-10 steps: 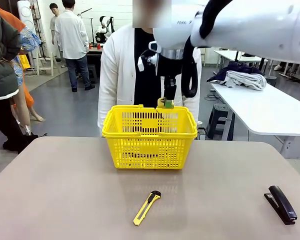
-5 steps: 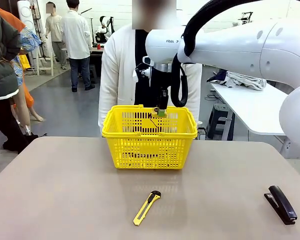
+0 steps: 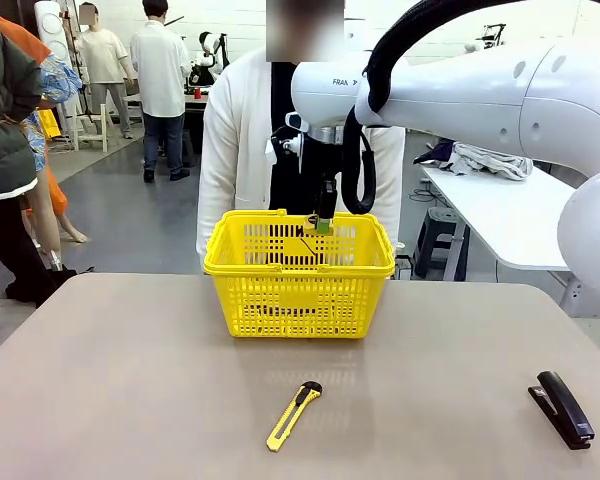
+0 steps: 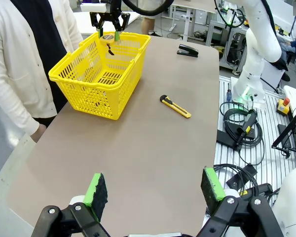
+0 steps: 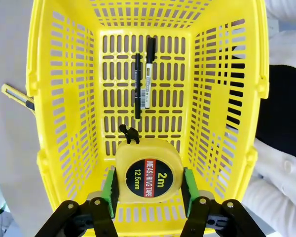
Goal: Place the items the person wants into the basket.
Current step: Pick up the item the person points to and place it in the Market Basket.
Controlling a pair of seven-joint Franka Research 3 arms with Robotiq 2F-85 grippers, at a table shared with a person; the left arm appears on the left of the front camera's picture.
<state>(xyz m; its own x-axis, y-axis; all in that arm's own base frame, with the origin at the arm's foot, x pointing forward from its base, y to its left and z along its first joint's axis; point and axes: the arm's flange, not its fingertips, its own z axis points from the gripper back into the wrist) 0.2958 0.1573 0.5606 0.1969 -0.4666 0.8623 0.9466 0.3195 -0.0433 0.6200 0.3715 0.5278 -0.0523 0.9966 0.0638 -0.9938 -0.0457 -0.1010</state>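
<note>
My right gripper [image 5: 148,186] is shut on the yellow-and-black tape measure [image 5: 148,168], holding it just over the rim, above the inside of the yellow basket [image 5: 64,98]. On the basket floor lie the slim black pen [image 5: 137,86] and the white-and-black marker [image 5: 149,71], side by side. From the front, the right gripper [image 3: 323,222] hangs at the far rim of the basket [image 3: 298,295], with the person [image 3: 240,150] standing right behind it. My left gripper [image 4: 154,186] is open with nothing between its fingers, high above the table's end, far from the basket [image 4: 89,74].
A yellow utility knife [image 3: 293,415] lies on the table in front of the basket. A black stapler [image 3: 563,408] sits near the front right corner. The right arm spans the upper right of the front view. Other people stand far off at the left.
The right gripper has come down a little with the tape measure, to the basket's rim, and has held still for the last half second. The left gripper stays open.
</note>
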